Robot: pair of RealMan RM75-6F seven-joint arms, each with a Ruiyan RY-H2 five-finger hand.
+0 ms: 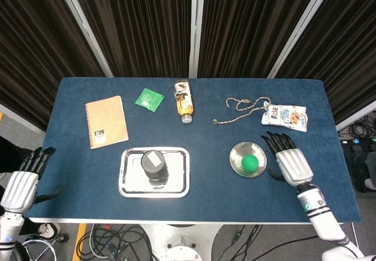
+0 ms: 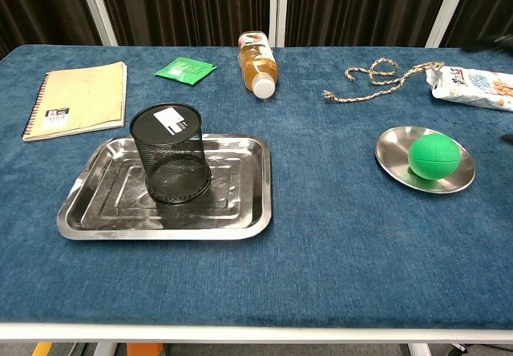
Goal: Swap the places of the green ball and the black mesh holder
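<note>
The green ball [image 1: 251, 163] [image 2: 434, 156] lies free in the round metal dish [image 1: 238, 154] [image 2: 393, 152] on the right side of the table. The black mesh holder [image 1: 153, 165] [image 2: 170, 154], with a white label on top, stands upright on the rectangular steel tray [image 1: 130, 180] [image 2: 236, 208] at the left. In the head view my right hand [image 1: 290, 160] hovers just right of the dish, fingers spread and empty. My left hand [image 1: 22, 181] hangs off the table's left edge, fingers straight and empty. Only my right hand's fingertips show in the chest view.
A spiral notebook [image 1: 106, 121] [image 2: 76, 99], a green packet [image 1: 149, 99] [image 2: 186, 70] and a lying bottle [image 1: 184, 101] [image 2: 257, 63] line the back. A rope [image 1: 239, 109] [image 2: 381, 78] and a snack bag [image 1: 285, 117] [image 2: 473, 83] lie behind the dish.
</note>
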